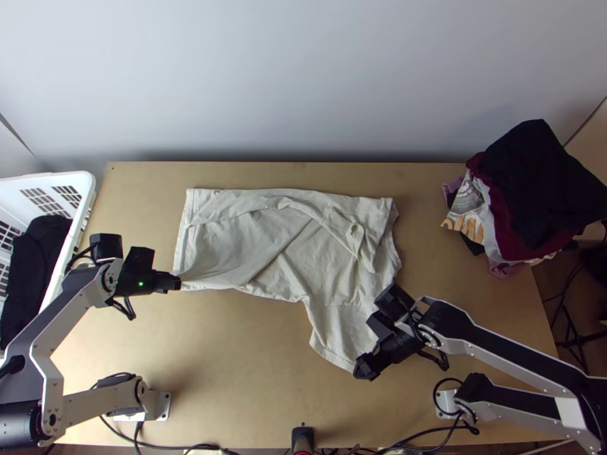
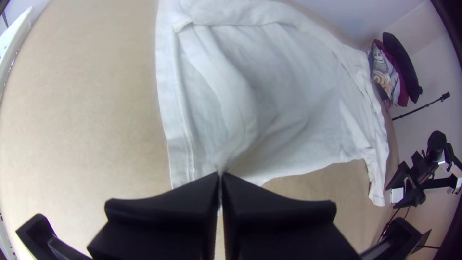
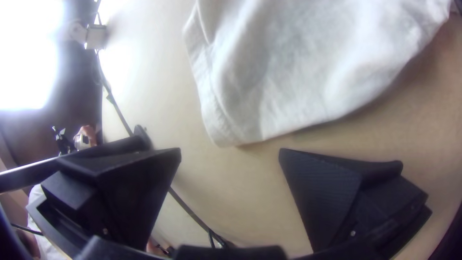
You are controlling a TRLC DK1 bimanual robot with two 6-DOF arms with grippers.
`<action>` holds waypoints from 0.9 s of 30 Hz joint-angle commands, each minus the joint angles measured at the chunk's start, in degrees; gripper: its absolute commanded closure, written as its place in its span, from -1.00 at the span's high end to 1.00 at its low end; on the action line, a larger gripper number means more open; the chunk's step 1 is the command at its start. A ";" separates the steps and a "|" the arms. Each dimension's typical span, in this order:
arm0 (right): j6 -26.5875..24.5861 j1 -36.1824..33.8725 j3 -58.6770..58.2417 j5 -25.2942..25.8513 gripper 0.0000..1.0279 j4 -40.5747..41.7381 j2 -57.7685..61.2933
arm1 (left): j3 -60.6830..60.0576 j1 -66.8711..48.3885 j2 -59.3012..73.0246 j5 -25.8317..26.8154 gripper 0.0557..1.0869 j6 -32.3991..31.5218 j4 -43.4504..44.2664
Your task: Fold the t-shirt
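- At the far left, a white plastic basket with slotted sides [image 1: 53, 180] stands along the table's left edge, with a bunched black cloth [image 1: 34, 262] inside it.
- Next comes the left gripper [image 1: 175, 282], at the t-shirt's near left corner. Its two wide black fingers are pressed together, pinching the cloth close to the stitched hem; creases run from the fingertips into the fabric.
- The pale cream fabric t-shirt [image 1: 258, 254] lies across the middle of the light wooden table [image 1: 228, 356], mostly spread and wrinkled. Its hem is at the left, a strip along the far side is folded over, and a sleeve sticks out toward the near edge on the right.
- To the right is the right gripper [image 1: 365, 369], just beside the end of that sleeve. Its fingers stand wide apart, bare table between them, and the sleeve's corner lies just beyond the gap in the right wrist view.
- At the far right, a heaped pile of black, maroon and printed white clothes [image 1: 523, 197] sits at the table's right edge, the black one on top.
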 commanded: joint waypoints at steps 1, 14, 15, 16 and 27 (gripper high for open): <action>-0.12 0.19 -1.32 0.12 0.85 3.56 2.40 | 0.47 0.45 0.26 -0.03 -0.83 0.72 0.45; -0.56 -0.86 2.02 7.32 -0.93 13.23 8.38 | 0.47 1.15 1.05 -0.03 -0.83 1.42 0.88; -0.65 -0.95 2.20 7.59 -0.95 13.31 8.29 | 0.47 1.32 1.13 -0.03 -0.83 1.60 0.88; -0.82 -0.95 2.38 7.59 -0.95 13.23 7.76 | 0.47 1.50 1.22 -0.03 -0.83 1.78 0.88; -0.56 -4.99 8.97 7.59 -0.95 6.99 -0.50 | 2.23 4.05 0.08 0.50 -0.83 1.34 -1.14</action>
